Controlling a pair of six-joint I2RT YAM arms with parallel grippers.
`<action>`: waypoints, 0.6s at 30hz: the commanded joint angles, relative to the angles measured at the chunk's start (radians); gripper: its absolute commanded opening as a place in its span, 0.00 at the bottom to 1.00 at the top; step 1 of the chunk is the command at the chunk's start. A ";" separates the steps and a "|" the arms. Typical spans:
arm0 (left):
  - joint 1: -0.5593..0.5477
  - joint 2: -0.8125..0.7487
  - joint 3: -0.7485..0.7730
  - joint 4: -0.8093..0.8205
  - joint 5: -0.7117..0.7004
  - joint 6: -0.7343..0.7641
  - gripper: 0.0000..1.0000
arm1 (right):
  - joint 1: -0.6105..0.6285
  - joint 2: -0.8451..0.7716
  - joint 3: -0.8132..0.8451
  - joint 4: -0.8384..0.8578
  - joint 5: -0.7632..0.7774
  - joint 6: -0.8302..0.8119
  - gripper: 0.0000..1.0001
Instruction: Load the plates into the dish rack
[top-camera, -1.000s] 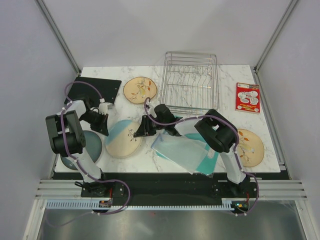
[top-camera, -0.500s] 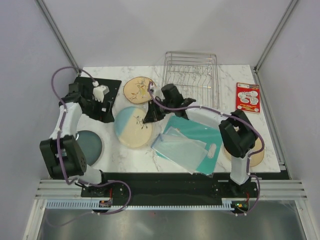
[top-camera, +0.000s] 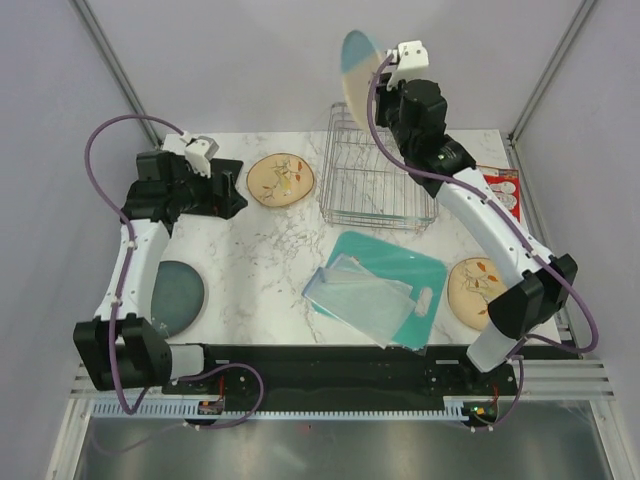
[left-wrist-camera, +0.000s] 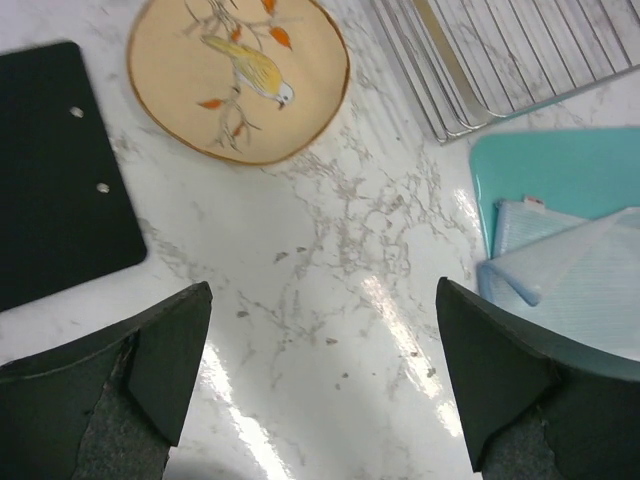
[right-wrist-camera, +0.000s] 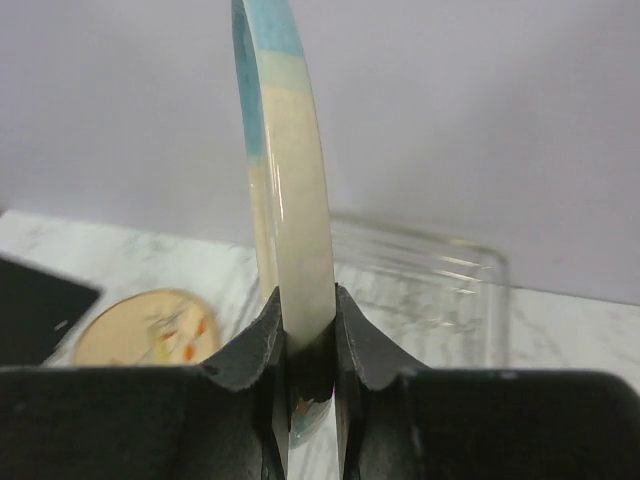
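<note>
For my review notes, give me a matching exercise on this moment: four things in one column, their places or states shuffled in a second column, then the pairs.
1. cream-and-blue plate
2. dark grey-blue plate
3. dish rack
4. left gripper

A. open, above the table
B. lying flat at the table's near left
C. no plate in it
D. on edge in the right gripper, raised above the rack

Pairs: 1-D, 2-B, 3-C, 4-A
</note>
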 joint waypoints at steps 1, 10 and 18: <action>-0.051 0.073 0.040 0.019 0.046 -0.139 1.00 | -0.053 0.070 0.120 0.200 0.367 -0.167 0.00; -0.071 0.089 0.017 0.034 -0.016 -0.207 1.00 | -0.191 0.159 0.151 0.047 0.381 -0.066 0.00; -0.071 0.072 -0.036 0.043 -0.008 -0.210 1.00 | -0.252 0.216 0.142 0.014 0.315 -0.046 0.00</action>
